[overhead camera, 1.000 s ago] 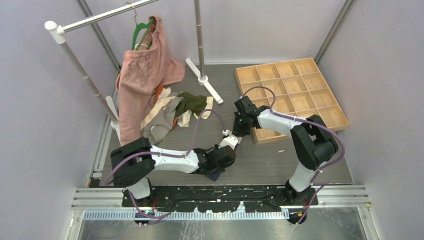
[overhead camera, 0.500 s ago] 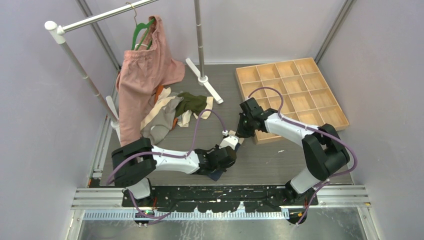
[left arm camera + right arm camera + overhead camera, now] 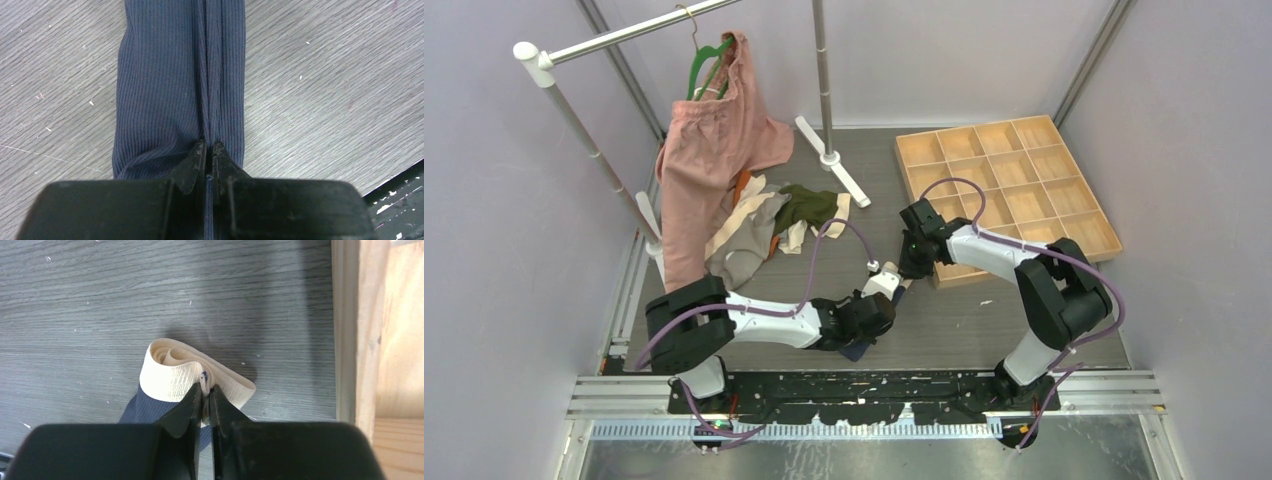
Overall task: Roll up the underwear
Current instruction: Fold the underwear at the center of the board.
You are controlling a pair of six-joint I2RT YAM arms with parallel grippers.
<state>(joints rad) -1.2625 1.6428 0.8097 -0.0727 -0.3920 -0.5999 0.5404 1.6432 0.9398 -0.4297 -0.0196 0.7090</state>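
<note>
Underwear point(image 3: 175, 75) of navy ribbed knit lies as a long narrow band on the wood-grain table point(image 3: 325, 75). It stretches straight ahead from the left gripper point(image 3: 209, 147), whose jaws are pressed together on a lengthwise crease. At the far end its cream waistband point(image 3: 175, 372), coiled into a loose loop, is pinched by the right gripper point(image 3: 205, 390), jaws almost touching. A wooden tray point(image 3: 350, 330) edge runs right of those jaws. Since a second ago the right elbow has swung slightly outward; the left grip is unchanged, while the right jaws have begun to open.
</note>
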